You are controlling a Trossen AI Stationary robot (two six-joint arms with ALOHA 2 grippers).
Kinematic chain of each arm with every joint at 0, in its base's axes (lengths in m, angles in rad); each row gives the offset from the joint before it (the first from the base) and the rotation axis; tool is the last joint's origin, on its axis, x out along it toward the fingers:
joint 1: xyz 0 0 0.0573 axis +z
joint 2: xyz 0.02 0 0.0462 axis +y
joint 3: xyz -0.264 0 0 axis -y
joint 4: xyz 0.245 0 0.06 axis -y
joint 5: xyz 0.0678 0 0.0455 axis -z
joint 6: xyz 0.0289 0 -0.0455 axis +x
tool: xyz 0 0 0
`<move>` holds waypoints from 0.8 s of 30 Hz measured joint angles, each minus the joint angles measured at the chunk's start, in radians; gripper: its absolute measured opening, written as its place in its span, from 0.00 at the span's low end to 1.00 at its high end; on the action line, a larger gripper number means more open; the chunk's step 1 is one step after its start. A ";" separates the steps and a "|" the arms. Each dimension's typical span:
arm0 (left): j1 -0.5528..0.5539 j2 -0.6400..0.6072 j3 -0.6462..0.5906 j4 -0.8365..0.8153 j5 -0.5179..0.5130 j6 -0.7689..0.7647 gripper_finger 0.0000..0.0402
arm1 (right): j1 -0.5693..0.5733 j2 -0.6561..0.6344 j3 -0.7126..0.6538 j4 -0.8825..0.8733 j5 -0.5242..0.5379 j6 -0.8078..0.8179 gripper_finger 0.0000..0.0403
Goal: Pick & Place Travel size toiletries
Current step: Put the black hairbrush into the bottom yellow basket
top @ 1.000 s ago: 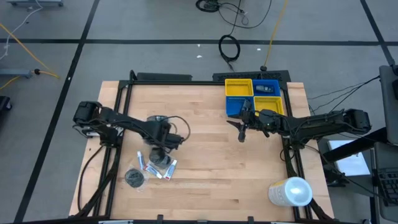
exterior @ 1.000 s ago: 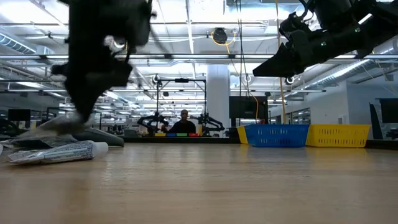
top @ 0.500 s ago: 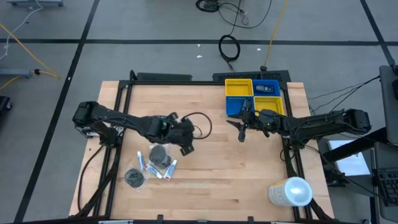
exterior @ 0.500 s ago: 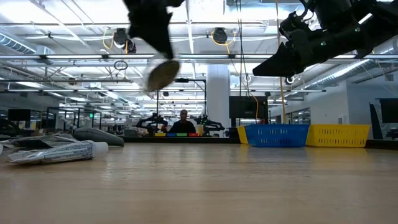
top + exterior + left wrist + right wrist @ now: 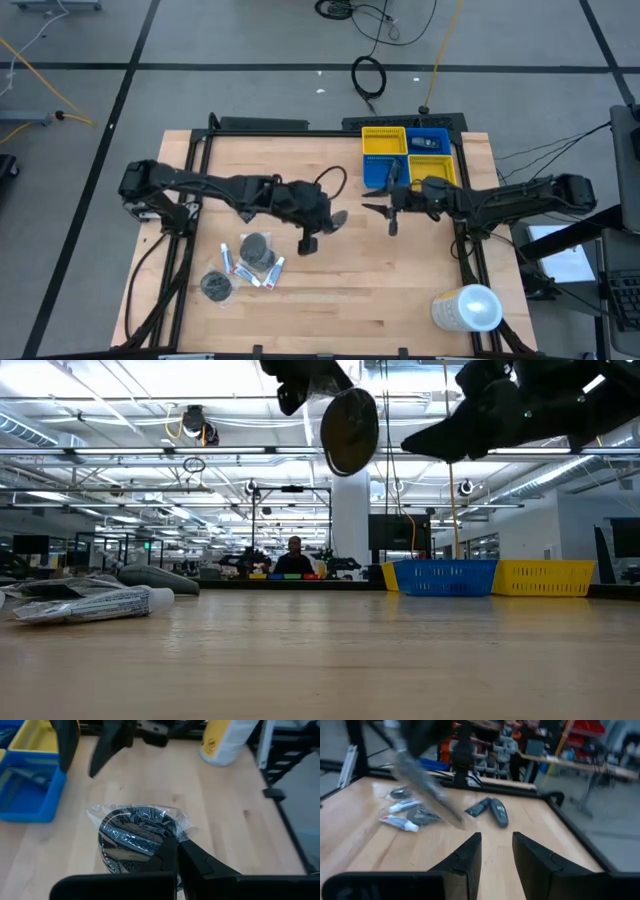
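Nearest to the front edge of the table the pile of toiletries (image 5: pixel 245 262) is waiting on the left side: white tubes (image 5: pixel 232 262), a round dark tin (image 5: pixel 214 286) and some other dark pieces close together, so I judge that most of the work is not yet done. The big white cylinder (image 5: pixel 466 308) stands at the front right corner, apart from all this. Further in, over the middle of the table, the left gripper (image 5: pixel 322 224) hangs in the air with its fingers pressed together on a round dark item in clear wrapping (image 5: pixel 136 839), a flat disc that shows its broad face above the wood in the low view (it touches nothing below). A little beyond, to the right, the right gripper (image 5: pixel 392 209) hovers just beside the bins with its fingers a narrow way apart, and I see nothing between them. At the far right of the table are two yellow bins (image 5: pixel 384 141) and two blue bins (image 5: pixel 430 140); something dark already lies in one of the blue ones, so the task seems begun but far from finished.
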 joint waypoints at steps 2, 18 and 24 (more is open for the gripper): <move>0.018 0.000 0.000 0.006 0.042 0.002 0.00 | 0.028 0.000 0.000 0.014 0.000 -0.062 0.26; 0.086 0.000 0.000 0.104 0.312 0.063 0.00 | 0.131 0.000 0.000 0.103 0.052 -0.156 0.31; 0.086 0.000 0.000 0.127 0.315 0.084 0.00 | 0.130 0.003 0.000 0.116 0.052 -0.141 0.43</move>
